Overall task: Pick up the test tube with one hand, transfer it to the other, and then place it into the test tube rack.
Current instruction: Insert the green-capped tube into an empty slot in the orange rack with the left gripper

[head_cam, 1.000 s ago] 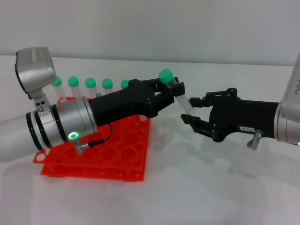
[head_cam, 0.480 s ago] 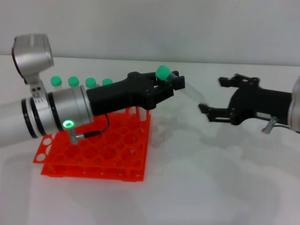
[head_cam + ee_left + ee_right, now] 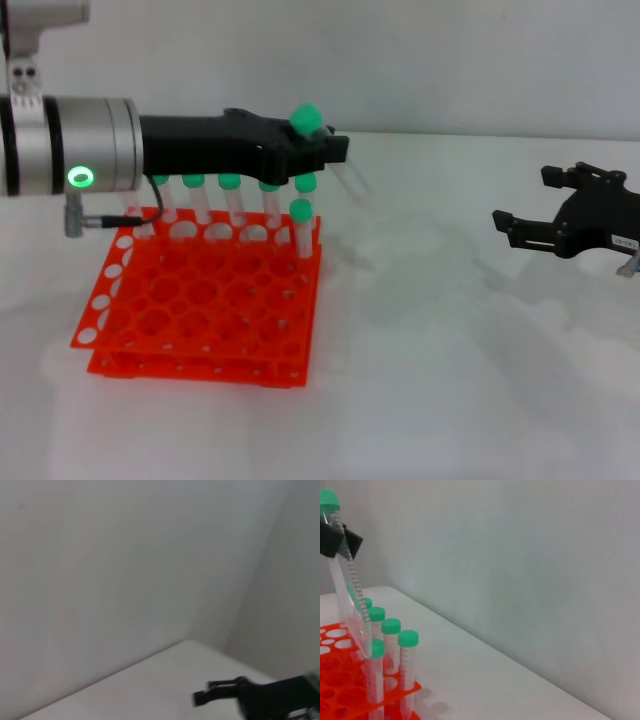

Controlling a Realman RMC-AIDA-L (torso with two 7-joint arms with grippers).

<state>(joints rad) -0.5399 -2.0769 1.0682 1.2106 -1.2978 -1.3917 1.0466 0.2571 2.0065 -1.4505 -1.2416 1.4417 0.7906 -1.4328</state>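
My left gripper (image 3: 324,147), black fingers on a silver wrist with a green ring, is shut on the test tube (image 3: 306,117) just under its green cap. The tube hangs tilted, its clear body slanting down to the right above the far right corner of the orange-red rack (image 3: 200,330). The right wrist view shows the held tube (image 3: 349,592) over the rack (image 3: 395,692), its rounded end near the capped tubes standing there. My right gripper (image 3: 521,197), black with a white label, is open and empty, low over the table at the far right. It also shows in the left wrist view (image 3: 220,692).
Several green-capped tubes (image 3: 230,195) stand in the rack's back row, and one more (image 3: 300,222) stands at its right edge. Most of the rack's other holes hold nothing. White table lies between the rack and my right gripper. A pale wall stands behind.
My left gripper has carried the tube left and back, over the rack's far right corner. My right gripper has drawn away to the right, open and empty.
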